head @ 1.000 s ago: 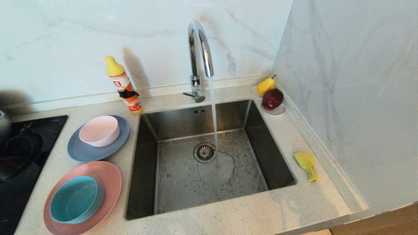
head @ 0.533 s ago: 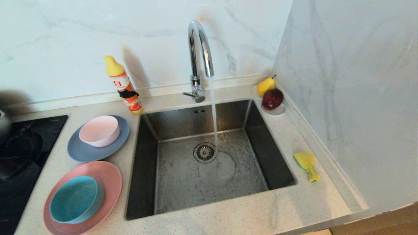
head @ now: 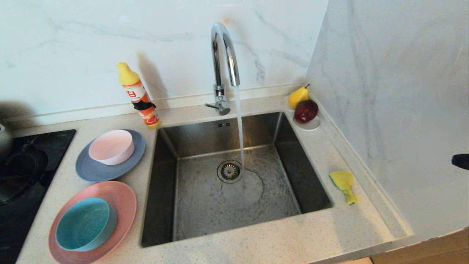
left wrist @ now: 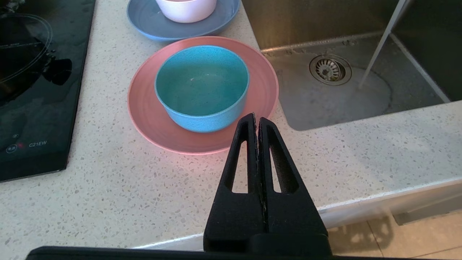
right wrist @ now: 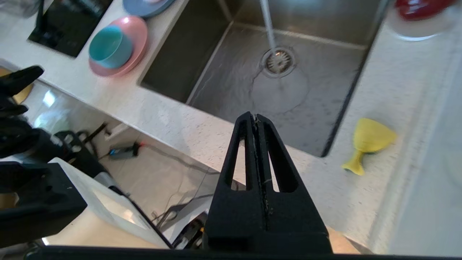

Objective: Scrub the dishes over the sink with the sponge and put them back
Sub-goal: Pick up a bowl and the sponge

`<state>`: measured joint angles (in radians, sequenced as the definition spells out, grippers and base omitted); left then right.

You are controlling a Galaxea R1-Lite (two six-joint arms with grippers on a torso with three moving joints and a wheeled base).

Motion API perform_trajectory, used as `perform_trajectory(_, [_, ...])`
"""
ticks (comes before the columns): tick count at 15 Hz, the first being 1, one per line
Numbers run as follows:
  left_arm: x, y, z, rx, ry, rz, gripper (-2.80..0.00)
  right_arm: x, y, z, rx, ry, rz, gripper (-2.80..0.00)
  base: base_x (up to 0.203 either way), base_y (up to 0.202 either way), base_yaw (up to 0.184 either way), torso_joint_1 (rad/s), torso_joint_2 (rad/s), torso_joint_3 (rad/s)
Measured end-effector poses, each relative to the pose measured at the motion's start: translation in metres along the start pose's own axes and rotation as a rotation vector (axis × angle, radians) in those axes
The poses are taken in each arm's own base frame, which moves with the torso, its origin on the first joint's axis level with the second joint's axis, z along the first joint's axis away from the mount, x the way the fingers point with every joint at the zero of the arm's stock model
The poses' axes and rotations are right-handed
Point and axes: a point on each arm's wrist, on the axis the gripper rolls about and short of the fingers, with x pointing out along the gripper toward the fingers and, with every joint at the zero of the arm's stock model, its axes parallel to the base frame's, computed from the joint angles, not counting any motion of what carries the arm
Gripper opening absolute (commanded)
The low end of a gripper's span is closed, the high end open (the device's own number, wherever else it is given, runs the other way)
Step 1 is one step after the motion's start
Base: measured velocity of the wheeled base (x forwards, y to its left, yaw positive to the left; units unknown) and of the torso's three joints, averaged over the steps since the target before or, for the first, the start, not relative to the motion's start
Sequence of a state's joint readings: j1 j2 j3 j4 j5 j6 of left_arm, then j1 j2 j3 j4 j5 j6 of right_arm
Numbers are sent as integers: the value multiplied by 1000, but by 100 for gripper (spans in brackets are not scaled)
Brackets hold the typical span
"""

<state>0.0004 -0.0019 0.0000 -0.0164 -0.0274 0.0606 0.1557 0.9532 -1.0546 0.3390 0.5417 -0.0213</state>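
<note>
Left of the sink [head: 205, 137], a teal bowl [head: 83, 223] sits in a pink plate [head: 122, 205], and a pale pink bowl [head: 111, 146] sits in a grey-blue plate [head: 89, 171]. Water runs from the chrome tap [head: 223, 51] onto the basin floor beside the drain [head: 229, 171]. The yellow sponge [head: 343, 183] lies on the counter right of the basin. My right gripper [right wrist: 255, 116] is shut and empty, above the counter's front edge, with the sponge [right wrist: 368, 139] some way off; its dark tip [head: 458, 161] shows at the head view's right edge. My left gripper [left wrist: 256, 117] is shut, parked just short of the pink plate [left wrist: 151, 119].
An orange detergent bottle [head: 141, 97] stands behind the sink's left corner. A white saucer [head: 311, 126] with a pear [head: 297, 96] and a red apple [head: 306, 110] fills the back right corner. A black hob [head: 25, 172] lies far left. The marble side wall [head: 403, 110] stands to the right of the sponge.
The right gripper's dark tip has come into the head view at the right edge. The dishes and the sponge have not moved, and the water keeps running.
</note>
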Motion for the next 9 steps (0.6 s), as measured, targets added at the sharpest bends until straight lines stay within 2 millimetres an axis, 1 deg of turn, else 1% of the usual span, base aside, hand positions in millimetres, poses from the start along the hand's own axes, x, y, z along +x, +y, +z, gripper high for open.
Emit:
perform_trajectory(4, [0, 0, 0, 0, 0, 0, -280, 27, -7, 6, -6, 20, -11, -280, 0, 0, 0, 0, 0, 0])
perform_trajectory(6, [0, 0, 0, 0, 0, 0, -280, 39, -8, 6, -8, 44, -63, -280, 0, 0, 0, 0, 0, 0])
perform_trajectory(9, [0, 0, 0, 0, 0, 0, -280, 58, -7, 6, -29, 65, -202, -280, 0, 0, 0, 0, 0, 0])
